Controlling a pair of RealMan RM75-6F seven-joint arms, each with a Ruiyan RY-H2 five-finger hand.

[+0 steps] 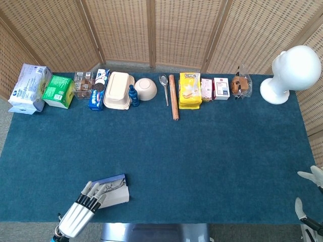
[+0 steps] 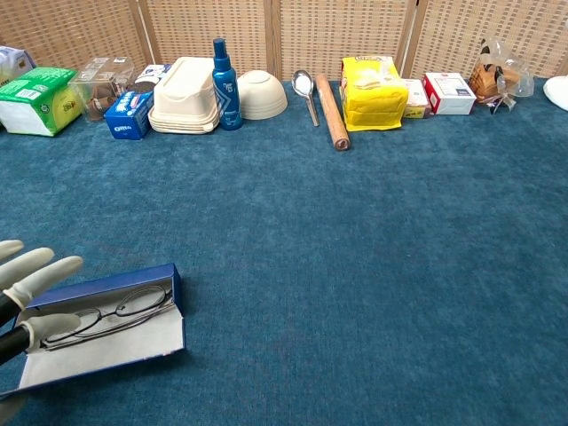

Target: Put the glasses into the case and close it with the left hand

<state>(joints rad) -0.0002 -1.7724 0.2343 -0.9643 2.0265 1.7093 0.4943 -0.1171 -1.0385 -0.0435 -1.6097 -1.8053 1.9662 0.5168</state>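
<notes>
A blue glasses case (image 2: 133,282) lies open near the table's front left, its white-lined lid (image 2: 106,351) toward me and tilted up a little. Thin wire-framed glasses (image 2: 111,312) lie inside the case. My left hand (image 2: 27,293) is at the case's left end with its fingers spread, thumb against the lid and fingertips over the blue rim. From the head view the left hand (image 1: 88,201) covers the left part of the case (image 1: 117,187). My right hand (image 1: 315,177) sits at the table's front right corner, fingers apart and empty, mostly cut off.
Along the back edge stand packets, a green box (image 2: 35,99), a beige lunch box (image 2: 185,93), a blue bottle (image 2: 224,73), a bowl (image 2: 261,94), a spoon, a rolling pin (image 2: 332,111), a yellow bag (image 2: 373,90) and small boxes. A white mannequin head (image 1: 292,73) stands back right.
</notes>
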